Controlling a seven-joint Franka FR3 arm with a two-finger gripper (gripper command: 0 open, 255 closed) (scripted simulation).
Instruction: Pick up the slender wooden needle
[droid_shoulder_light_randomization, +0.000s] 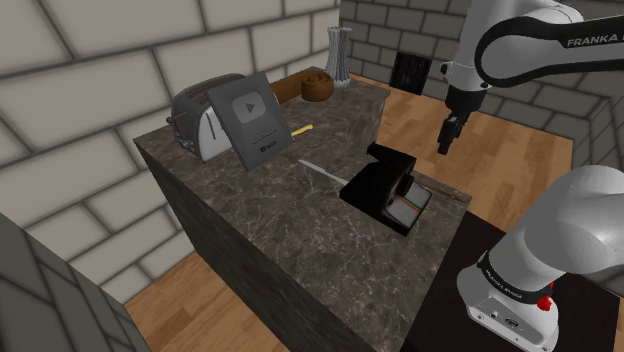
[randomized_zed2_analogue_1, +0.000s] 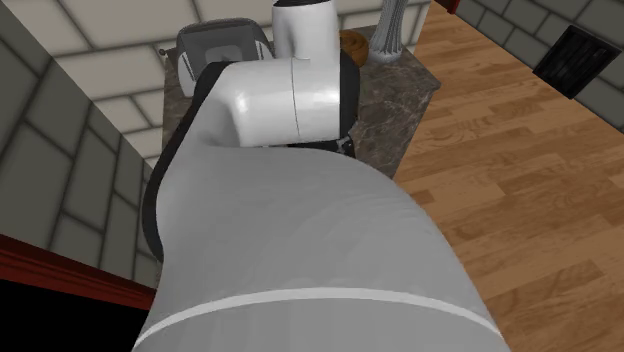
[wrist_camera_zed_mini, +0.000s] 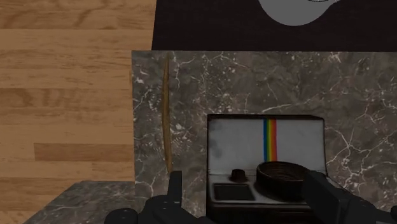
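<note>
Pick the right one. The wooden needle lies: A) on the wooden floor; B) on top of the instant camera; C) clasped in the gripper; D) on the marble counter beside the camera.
D: the needle lies flat on the counter, apart from the camera.

In the second exterior view the white arm (randomized_zed2_analogue_1: 300, 250) blocks most of the dark marble counter (randomized_zed2_analogue_1: 395, 110). At the counter's far end the toaster (randomized_zed2_analogue_1: 215, 40) and the wooden bowl (randomized_zed2_analogue_1: 352, 42) show as slivers, and the vase (randomized_zed2_analogue_1: 390, 30) there is cut by the top edge. In the shoulder view a grey plaque (droid_shoulder_light_randomization: 250, 115) on the counter covers part of the toaster. In the wrist view the right black finger overlaps the lower right part of the instant camera (wrist_camera_zed_mini: 267, 146) on the counter, and the bottom edge crops both.
</note>
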